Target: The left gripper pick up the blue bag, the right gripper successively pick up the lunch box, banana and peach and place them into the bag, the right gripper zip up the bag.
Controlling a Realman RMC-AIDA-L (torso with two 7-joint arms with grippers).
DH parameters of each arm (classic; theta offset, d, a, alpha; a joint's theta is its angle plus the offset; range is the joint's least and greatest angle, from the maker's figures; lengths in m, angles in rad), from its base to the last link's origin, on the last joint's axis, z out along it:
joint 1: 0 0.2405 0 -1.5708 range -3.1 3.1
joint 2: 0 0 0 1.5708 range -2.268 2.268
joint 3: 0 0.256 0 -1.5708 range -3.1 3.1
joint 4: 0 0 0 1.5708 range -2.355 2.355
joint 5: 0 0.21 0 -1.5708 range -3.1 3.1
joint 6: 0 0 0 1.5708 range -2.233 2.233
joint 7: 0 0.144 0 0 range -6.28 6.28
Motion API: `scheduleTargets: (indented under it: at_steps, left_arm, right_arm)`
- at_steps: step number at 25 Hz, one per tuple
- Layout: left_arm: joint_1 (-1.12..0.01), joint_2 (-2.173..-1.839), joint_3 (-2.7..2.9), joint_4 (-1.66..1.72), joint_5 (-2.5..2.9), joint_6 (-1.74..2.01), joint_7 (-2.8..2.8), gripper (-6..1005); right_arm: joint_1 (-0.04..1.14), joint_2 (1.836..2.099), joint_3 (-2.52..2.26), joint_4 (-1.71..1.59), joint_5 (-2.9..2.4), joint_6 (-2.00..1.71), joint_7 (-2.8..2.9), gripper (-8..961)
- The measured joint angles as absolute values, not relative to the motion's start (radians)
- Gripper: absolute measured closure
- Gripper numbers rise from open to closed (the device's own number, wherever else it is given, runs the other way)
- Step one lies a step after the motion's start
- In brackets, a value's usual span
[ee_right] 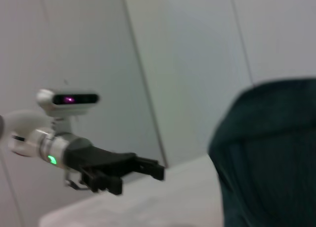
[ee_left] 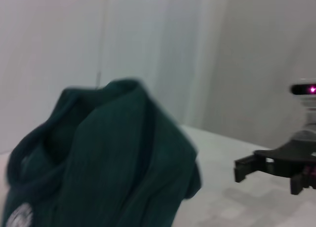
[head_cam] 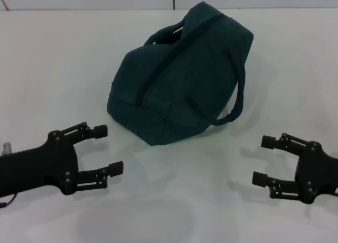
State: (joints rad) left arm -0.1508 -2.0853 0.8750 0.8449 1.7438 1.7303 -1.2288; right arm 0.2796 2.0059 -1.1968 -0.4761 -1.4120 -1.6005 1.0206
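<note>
White table (head_cam: 53,68), blue bag (head_cam: 174,79) at 12 o'clock, left gripper (head_cam: 103,150) at 8 o'clock, jaws spread, right gripper (head_cam: 264,161) at 4 o'clock, jaws spread

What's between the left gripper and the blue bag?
Nothing: head view shows only bare white table between the left gripper, fingers open, and the blue bag.
</note>
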Motion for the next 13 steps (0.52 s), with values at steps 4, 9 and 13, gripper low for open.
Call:
scheduleTargets:
  at_steps: [4, 9, 13]
  left_arm:
    - [-0.160, -2.074, 0.845, 0.734, 1.765, 1.680, -1.158, 104]
    - [-0.160, -2.078, 0.840, 0.710, 1.801, 1.649, -1.142, 105]
    - [-0.160, -2.082, 0.840, 0.709, 1.806, 1.639, -1.138, 105]
  right_arm:
    - [0.275, 2.006, -1.191, -0.412, -1.408, -1.536, 0.954, 78]
    - [0.272, 2.007, -1.150, -0.353, -1.407, -1.502, 0.899, 78]
    - [0.270, 2.008, -1.144, -0.351, -1.407, -1.507, 0.897, 78]
